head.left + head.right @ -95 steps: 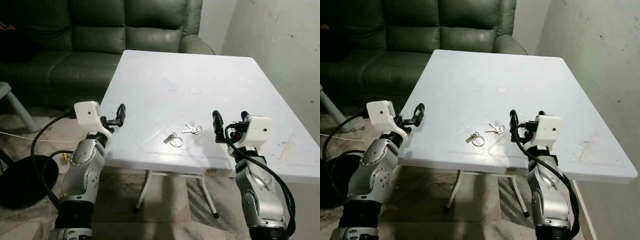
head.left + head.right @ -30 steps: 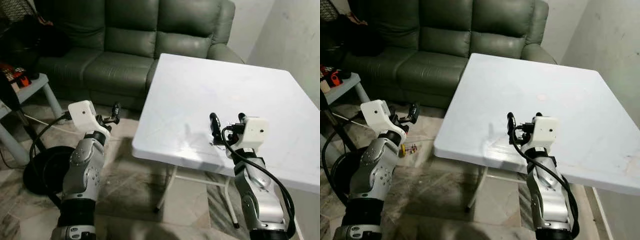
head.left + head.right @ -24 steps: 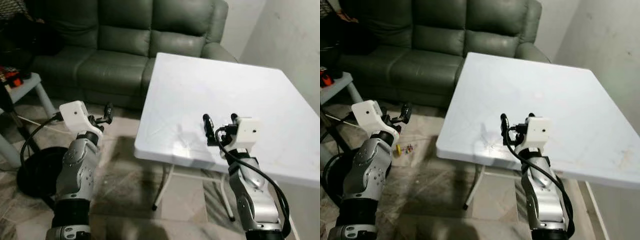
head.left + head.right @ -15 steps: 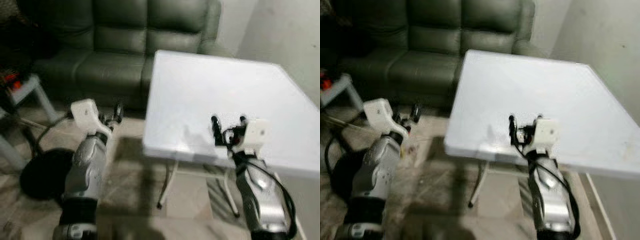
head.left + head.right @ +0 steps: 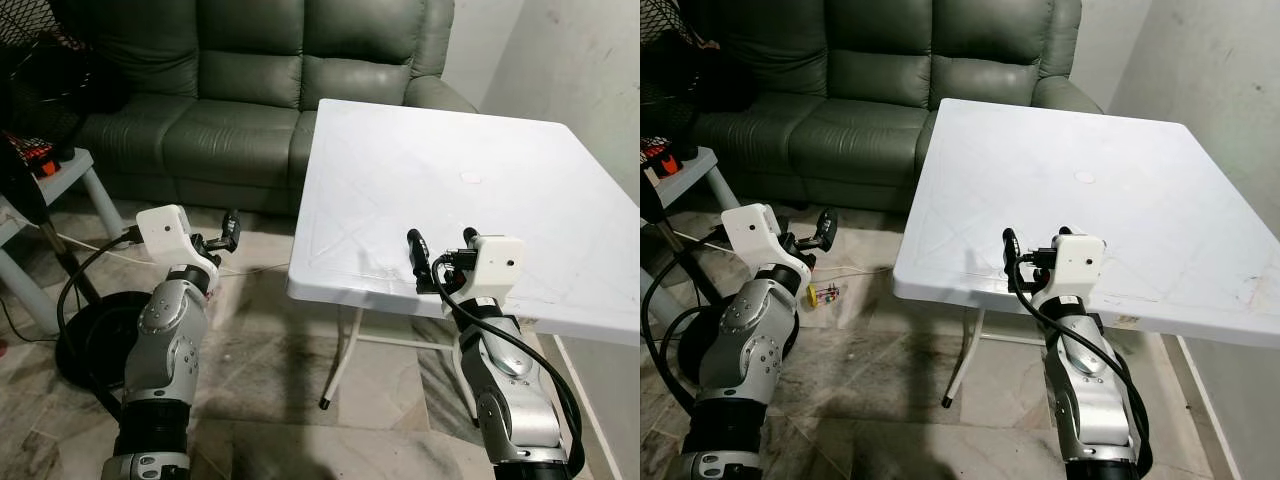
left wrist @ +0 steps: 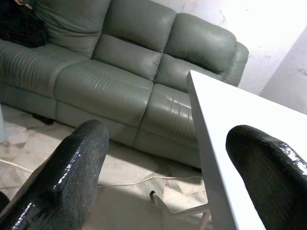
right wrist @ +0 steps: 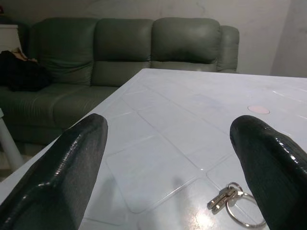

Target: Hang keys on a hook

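A bunch of small silver keys on a ring (image 7: 233,200) lies on the white table (image 5: 480,150), close in front of my right gripper (image 7: 168,129) and nearer one of its fingers. That gripper (image 5: 440,242) hovers open over the table's near edge with nothing between its fingers. In the eye views its white wrist block hides the keys. My left gripper (image 5: 226,232) is open and empty too. It is held out over the floor to the left of the table, pointing toward the sofa (image 6: 120,62).
A dark green sofa (image 5: 250,90) stands behind the table. A black round base (image 5: 85,345) and cables lie on the floor at left, beside a small pale side table (image 5: 55,180). Small objects (image 5: 823,293) lie on the tiles. A wall (image 5: 590,70) borders the table's right side.
The whole picture has swung left, so the camera moved. The table now sits further right. Both grippers stay open and empty.
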